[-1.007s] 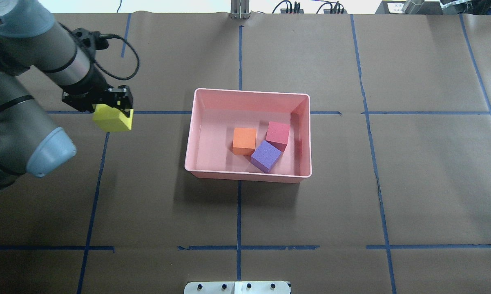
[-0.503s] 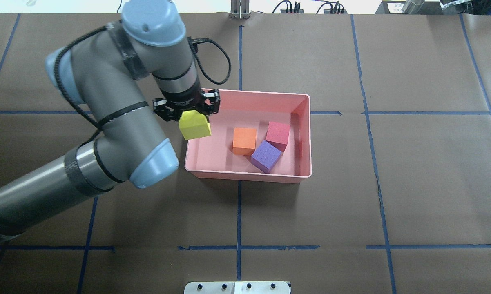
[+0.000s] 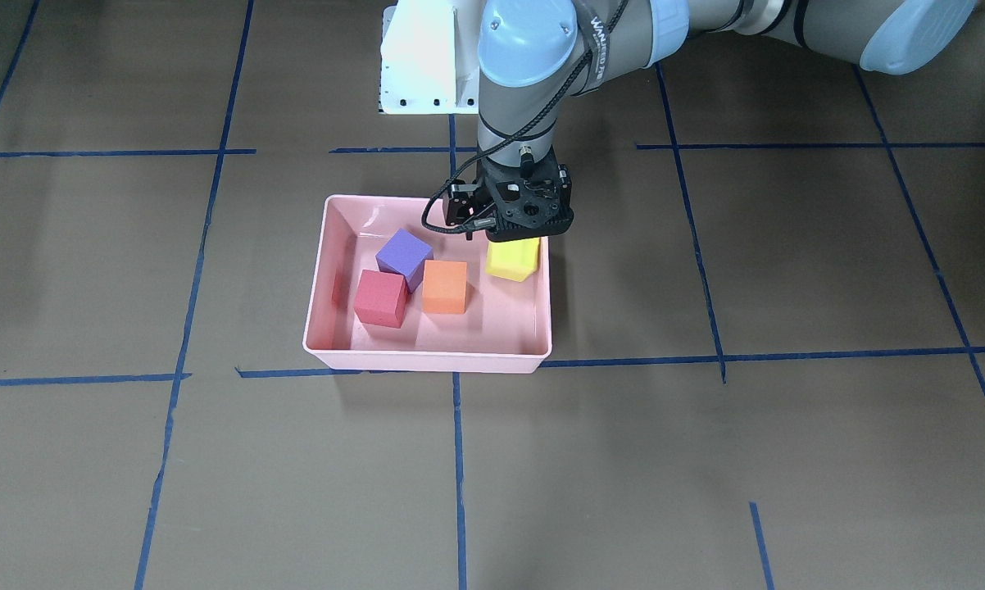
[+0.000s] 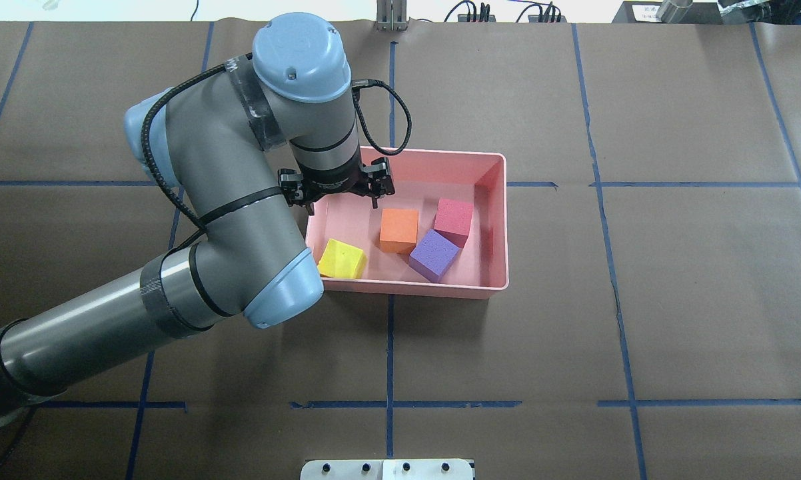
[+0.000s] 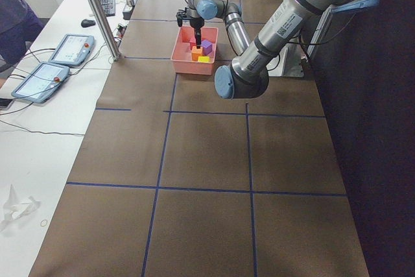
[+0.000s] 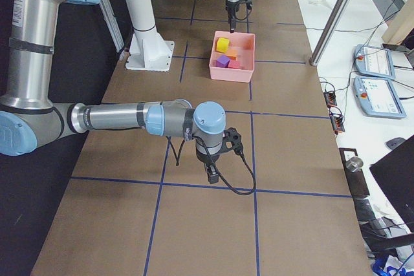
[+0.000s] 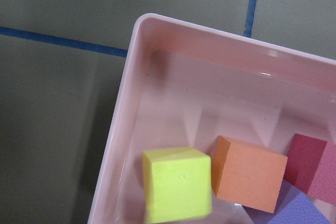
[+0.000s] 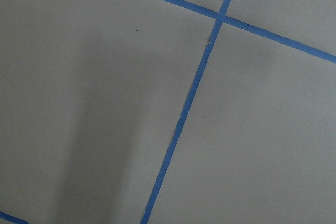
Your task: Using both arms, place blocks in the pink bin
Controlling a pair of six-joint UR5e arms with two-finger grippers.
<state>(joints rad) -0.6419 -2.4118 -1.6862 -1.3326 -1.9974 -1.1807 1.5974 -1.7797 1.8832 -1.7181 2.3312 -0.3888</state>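
The pink bin (image 4: 407, 288) stands mid-table. In it lie the orange block (image 4: 399, 230), the red block (image 4: 454, 220), the purple block (image 4: 434, 255) and the yellow-green block (image 4: 342, 260), which lies free in the near left corner. My left gripper (image 4: 339, 193) hovers over the bin's left end, open and empty, just above the yellow-green block (image 3: 513, 258). The left wrist view looks down on the yellow-green block (image 7: 177, 184) beside the orange one (image 7: 249, 174). My right gripper (image 6: 210, 172) shows only in the exterior right view, low over the table and far from the bin; I cannot tell if it is open or shut.
Brown paper with blue tape lines (image 4: 390, 347) covers the table. The white pedestal base (image 3: 427, 57) stands on the near side of the bin. The right wrist view shows only paper and tape lines (image 8: 184, 114). Tablets and cables (image 6: 372, 75) lie on the side table.
My left arm swung right with the yellow-green block, from the table's left to above the bin. The gripper opened and the block now lies in the bin.
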